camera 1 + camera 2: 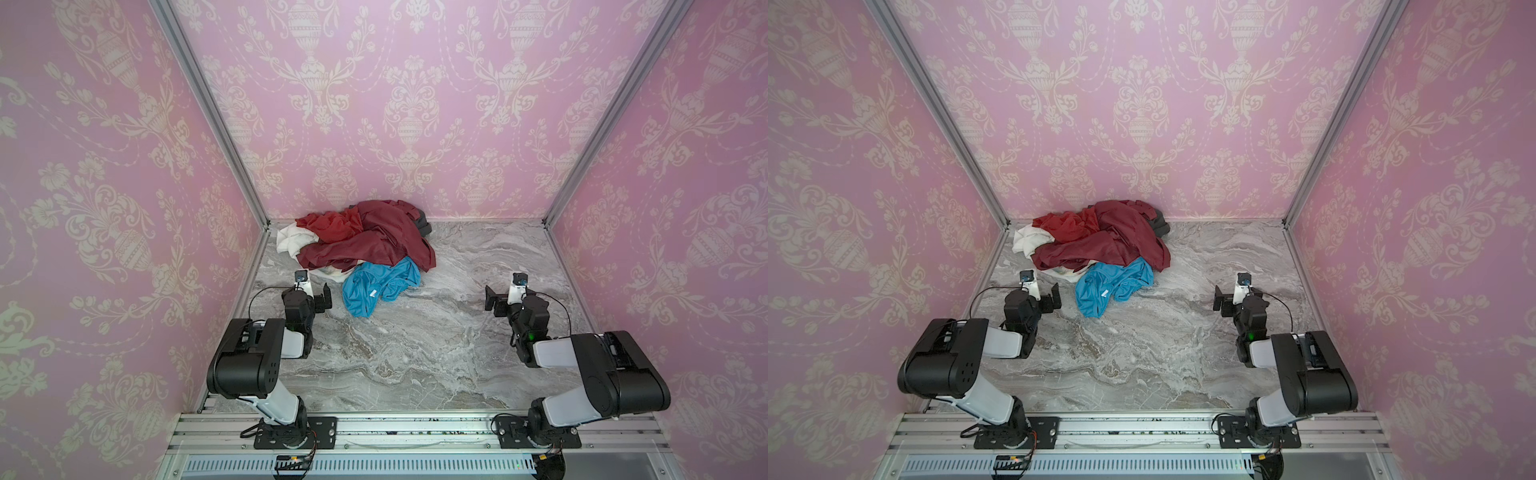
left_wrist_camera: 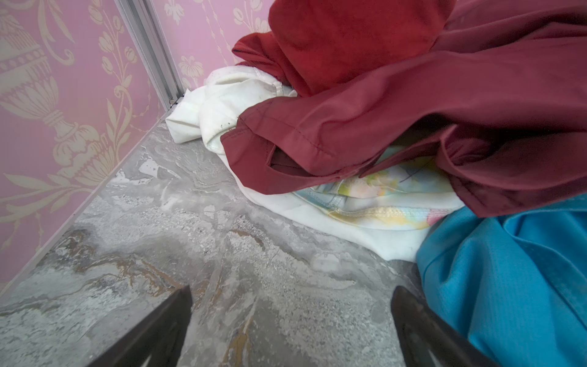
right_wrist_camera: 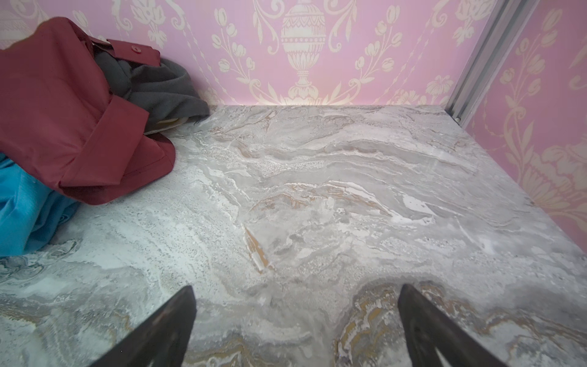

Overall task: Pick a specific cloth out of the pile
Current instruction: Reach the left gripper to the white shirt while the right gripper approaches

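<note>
dark red garments (image 1: 374,243) over the cloth (image 1: 293,240) — blue shirt (image 1: 376,286) beside

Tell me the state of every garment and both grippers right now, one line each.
white cloth: crumpled, partly buried under red garments, ungripped.
pile: heaped, untouched by either gripper.
blue shirt: crumpled at the pile's near edge, tag showing.
dark grey piece: tucked under the red garments.
left gripper: open, empty, near the pile.
right gripper: open, empty, over bare table.
</note>
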Controlling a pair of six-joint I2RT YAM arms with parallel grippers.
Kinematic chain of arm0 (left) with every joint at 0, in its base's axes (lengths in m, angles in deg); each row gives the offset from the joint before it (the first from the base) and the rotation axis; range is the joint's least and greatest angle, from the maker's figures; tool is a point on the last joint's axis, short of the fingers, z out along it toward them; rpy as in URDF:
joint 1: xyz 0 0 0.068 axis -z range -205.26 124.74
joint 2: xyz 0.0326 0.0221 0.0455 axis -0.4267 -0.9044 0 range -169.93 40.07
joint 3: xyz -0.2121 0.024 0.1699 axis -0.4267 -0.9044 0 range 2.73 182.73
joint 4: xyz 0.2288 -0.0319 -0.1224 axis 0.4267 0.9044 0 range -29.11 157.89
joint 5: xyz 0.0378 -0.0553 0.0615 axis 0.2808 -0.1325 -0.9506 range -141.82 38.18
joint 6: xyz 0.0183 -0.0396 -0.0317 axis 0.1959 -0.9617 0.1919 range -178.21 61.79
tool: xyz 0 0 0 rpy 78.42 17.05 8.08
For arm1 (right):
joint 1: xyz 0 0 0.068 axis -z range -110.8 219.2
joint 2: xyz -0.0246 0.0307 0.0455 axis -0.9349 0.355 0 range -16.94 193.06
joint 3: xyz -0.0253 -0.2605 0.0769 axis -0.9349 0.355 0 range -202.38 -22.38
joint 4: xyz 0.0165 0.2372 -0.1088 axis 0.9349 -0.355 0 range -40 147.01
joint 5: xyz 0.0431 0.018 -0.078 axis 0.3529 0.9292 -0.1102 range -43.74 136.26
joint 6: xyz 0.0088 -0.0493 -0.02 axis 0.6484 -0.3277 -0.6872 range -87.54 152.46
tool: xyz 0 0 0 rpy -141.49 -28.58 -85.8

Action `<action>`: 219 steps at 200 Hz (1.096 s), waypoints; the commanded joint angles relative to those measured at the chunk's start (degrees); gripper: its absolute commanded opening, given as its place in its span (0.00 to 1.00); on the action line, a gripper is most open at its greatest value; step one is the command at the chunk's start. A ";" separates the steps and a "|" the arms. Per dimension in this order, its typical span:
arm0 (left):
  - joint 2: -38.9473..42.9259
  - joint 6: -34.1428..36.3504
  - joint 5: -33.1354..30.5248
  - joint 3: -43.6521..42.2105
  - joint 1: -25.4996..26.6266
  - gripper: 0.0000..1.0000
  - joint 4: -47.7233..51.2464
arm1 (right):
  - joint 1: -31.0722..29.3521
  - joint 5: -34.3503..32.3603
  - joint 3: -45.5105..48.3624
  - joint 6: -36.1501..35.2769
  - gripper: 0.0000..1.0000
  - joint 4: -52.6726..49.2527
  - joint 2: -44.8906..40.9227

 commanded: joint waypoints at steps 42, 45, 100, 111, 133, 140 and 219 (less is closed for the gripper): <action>5.87 4.30 -6.08 0.92 3.49 0.99 7.25 | -0.38 -3.77 2.67 0.78 1.00 -2.74 -9.01; 6.20 4.34 -6.66 1.07 3.64 0.99 7.76 | -0.35 -3.84 2.64 0.88 1.00 -3.04 -9.22; 14.06 4.61 -12.85 6.36 7.43 0.99 21.06 | -0.34 -5.22 0.64 2.61 1.00 -12.29 -15.31; 15.08 3.82 -13.45 7.75 7.80 0.99 23.78 | -0.39 -6.14 0.30 3.36 1.00 -13.92 -17.05; 17.13 1.68 -15.18 10.90 8.99 0.99 29.11 | -0.40 -7.26 -1.09 3.73 1.00 -18.60 -20.83; 18.05 0.81 -14.83 11.92 9.29 0.99 31.15 | -0.40 -7.72 -1.51 3.82 1.00 -19.96 -22.02; 23.44 -7.85 -12.59 25.73 13.56 0.90 51.71 | -4.40 -10.15 -9.95 6.54 0.99 -32.13 -30.92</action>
